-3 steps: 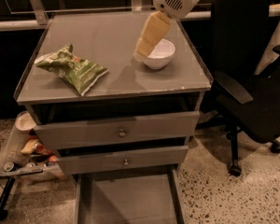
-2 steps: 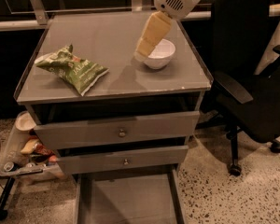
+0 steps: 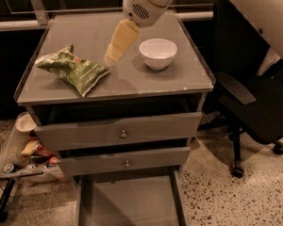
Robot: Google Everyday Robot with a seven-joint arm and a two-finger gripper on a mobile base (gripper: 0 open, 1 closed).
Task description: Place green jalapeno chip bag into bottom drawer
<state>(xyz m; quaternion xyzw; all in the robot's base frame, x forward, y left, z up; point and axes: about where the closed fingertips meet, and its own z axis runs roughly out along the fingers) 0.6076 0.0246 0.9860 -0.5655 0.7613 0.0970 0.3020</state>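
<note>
end effector [image 3: 109, 60] over worktop [image 3: 85, 32] between green chip bag [image 3: 75, 70] and bowl [image 3: 158, 53]; whether gripper is open or closed cannot be told. bottom drawer [image 3: 127, 201] open.

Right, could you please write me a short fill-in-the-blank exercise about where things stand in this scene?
1. The gripper hangs above the cabinet top, between the green jalapeno chip bag and the white ____.
2. The bottom drawer is pulled ____.
3. Beside the cabinet, on the side where the white dish sits, stands a black office ____.

Missing words: bowl; open; chair.
</note>
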